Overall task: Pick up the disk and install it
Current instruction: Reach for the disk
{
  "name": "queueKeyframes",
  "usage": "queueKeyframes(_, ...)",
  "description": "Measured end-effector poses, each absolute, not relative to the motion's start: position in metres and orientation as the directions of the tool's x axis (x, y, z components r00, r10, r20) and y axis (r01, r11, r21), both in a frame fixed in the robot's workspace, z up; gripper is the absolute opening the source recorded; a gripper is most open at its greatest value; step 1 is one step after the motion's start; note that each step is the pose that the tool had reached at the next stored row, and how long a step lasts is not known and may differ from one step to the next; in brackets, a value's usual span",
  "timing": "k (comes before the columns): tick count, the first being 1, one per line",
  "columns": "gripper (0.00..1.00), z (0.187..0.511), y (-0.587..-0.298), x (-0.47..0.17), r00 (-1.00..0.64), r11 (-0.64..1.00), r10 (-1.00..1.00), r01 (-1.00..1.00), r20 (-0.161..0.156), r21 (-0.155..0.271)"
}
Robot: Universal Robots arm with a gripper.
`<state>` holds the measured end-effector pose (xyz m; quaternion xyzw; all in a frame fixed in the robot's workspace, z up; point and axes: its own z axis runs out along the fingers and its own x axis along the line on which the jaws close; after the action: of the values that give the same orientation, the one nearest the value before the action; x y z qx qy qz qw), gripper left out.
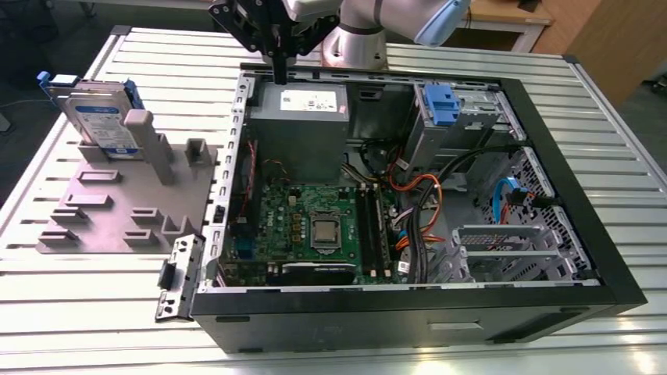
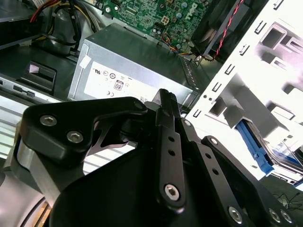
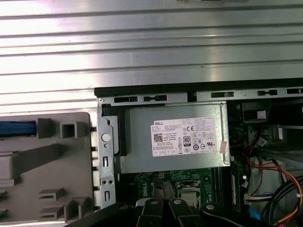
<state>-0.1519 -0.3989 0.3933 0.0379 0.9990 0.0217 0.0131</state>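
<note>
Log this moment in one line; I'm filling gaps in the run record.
gripper: shut, empty, over power supply | disk: upright in grey fixture, outside case | install: not done

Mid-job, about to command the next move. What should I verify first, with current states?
1. Gripper empty: ok, it holds nothing.
2. Jaws open for grasping: not ok, shut.
3. Disk upright in the grey fixture: ok.
4. Gripper over the disk: not ok, it hangs above the power supply.
5. Drive cage free for the disk: cannot tell.
</note>
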Motion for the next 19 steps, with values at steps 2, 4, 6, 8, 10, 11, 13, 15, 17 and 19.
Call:
queueKeyframes(2, 0.11, 0.3933, -0.3989, -0.152, -0.997, 0.996, 0.076, 0.075, -0.024, 0.044)
queueKeyframes(4, 0.11, 0.3933, -0.3989, -0.1526, -0.997, 0.996, 0.076, 0.075, -0.024, 0.044)
queueKeyframes(6, 0.11, 0.3932, -0.399, -0.1536, -0.997, 0.996, 0.076, 0.075, -0.024, 0.044)
queueKeyframes(8, 0.11, 0.3933, -0.3989, -0.155, -0.997, 0.996, 0.076, 0.075, -0.024, 0.044)
queueKeyframes(10, 0.11, 0.3932, -0.3989, -0.1564, -0.997, 0.996, 0.076, 0.075, -0.024, 0.044)
queueKeyframes(11, 0.11, 0.3933, -0.3989, -0.1571, -0.997, 0.996, 0.076, 0.075, -0.024, 0.044)
queueKeyframes(13, 0.11, 0.3932, -0.3989, -0.1586, -0.997, 0.996, 0.076, 0.075, -0.024, 0.044)
queueKeyframes(15, 0.11, 0.3932, -0.3989, -0.16, -0.997, 0.996, 0.076, 0.075, -0.024, 0.044)
queueKeyframes(17, 0.11, 0.3932, -0.3989, -0.1611, -0.997, 0.996, 0.076, 0.075, -0.024, 0.044)
queueKeyframes(19, 0.11, 0.3932, -0.3989, -0.1615, -0.997, 0.996, 0.076, 0.075, -0.024, 0.044)
